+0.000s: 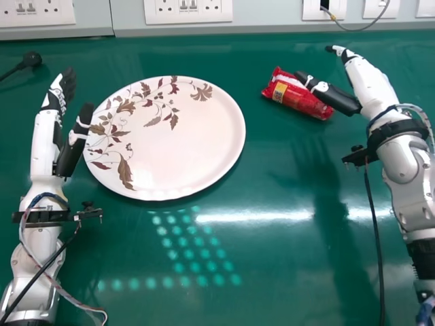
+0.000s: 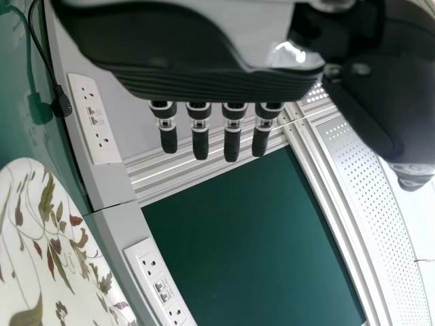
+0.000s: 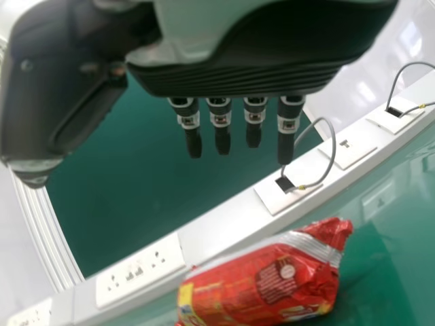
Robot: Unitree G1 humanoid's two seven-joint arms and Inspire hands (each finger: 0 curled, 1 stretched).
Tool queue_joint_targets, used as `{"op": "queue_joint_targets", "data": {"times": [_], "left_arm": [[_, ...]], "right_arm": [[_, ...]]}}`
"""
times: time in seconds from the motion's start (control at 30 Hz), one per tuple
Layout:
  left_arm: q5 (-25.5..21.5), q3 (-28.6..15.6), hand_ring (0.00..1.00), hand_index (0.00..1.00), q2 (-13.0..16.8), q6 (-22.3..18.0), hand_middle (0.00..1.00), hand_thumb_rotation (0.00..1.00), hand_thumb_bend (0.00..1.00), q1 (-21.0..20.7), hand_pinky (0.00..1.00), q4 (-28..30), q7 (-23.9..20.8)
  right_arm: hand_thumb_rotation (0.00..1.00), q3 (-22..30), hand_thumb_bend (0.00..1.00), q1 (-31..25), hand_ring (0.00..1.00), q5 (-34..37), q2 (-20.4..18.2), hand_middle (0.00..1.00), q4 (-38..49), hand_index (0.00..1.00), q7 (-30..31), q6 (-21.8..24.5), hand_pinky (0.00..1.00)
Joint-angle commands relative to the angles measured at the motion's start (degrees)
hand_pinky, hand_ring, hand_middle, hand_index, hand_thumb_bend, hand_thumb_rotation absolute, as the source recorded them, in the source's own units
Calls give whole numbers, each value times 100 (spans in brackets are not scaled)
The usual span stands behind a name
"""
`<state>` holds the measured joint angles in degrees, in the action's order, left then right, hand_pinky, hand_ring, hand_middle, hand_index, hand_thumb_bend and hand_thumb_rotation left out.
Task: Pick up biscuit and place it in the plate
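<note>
- One black plug [image 1: 31, 59] with a black cable is lying at the far left of the glossy green bench [image 1: 265, 282].
- The left hand [image 1: 51, 102], black and white, is hovering at the plate's left rim; its fingers are stretching out straight, its thumb is standing apart from them, and it is holding nothing.
- One large round white ceramic plate [image 1: 197, 146] is lying on the bench between the two hands. Brown and dark-red leaves and stems are curving across its left and far parts, and its middle is showing plain white.
- A grid of pale green light spots [image 1: 194, 251] is shining on the bench, on the near side of the plate.
- Five white wall plates [image 1: 187, 9] are lining the grey trunking behind the bench; a grey cable [image 1: 367, 26] is looping from one towards the right.
- One shiny red biscuit packet [image 1: 298, 96] is lying on the bench to the right of the plate, apart from it and slanting. It is bearing a yellow label patch, a pale stripe and some print.
- The right hand [image 1: 369, 85], also black and white, is hovering beside the packet with straight fingers and its thumb spread wide, pointing over the packet's right part; it is gripping nothing, and whether the thumb is touching the wrapper I cannot tell.
</note>
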<state>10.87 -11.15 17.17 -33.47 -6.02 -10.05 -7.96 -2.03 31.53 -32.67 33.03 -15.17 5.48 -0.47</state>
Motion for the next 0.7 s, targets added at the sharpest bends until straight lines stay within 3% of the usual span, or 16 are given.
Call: {"op": "queue_joint_targets", "data": {"times": [0.0, 0.13, 0.27, 0.5, 0.67], "left_arm": [[-9, -50, 100, 100, 46, -132, 100, 65, 100, 12, 100, -191, -42], [31, -56, 100, 100, 70, -189, 100, 67, 100, -41, 100, -291, -80], [23, -61, 100, 100, 81, -227, 100, 65, 100, -88, 100, -358, -105], [-38, -72, 100, 100, 83, -222, 100, 63, 100, -101, 100, -371, -65], [-56, -61, 100, 100, 133, -263, 100, 63, 98, -120, 100, -387, -23]], "right_arm": [[53, -150, 100, 270, 100, -55, 144, 100, -321, 99, 61, -104, 91], [54, -496, 100, 824, 100, -217, 318, 100, -997, 100, 245, -206, 93], [54, -824, 100, 1398, 100, -366, 442, 100, -1628, 100, 468, -302, 89], [50, -1195, 100, 2073, 100, -441, 407, 100, -2602, 100, 675, -415, 92], [57, -1674, 100, 2556, 100, -743, 475, 100, -3299, 100, 837, -690, 95]]}}
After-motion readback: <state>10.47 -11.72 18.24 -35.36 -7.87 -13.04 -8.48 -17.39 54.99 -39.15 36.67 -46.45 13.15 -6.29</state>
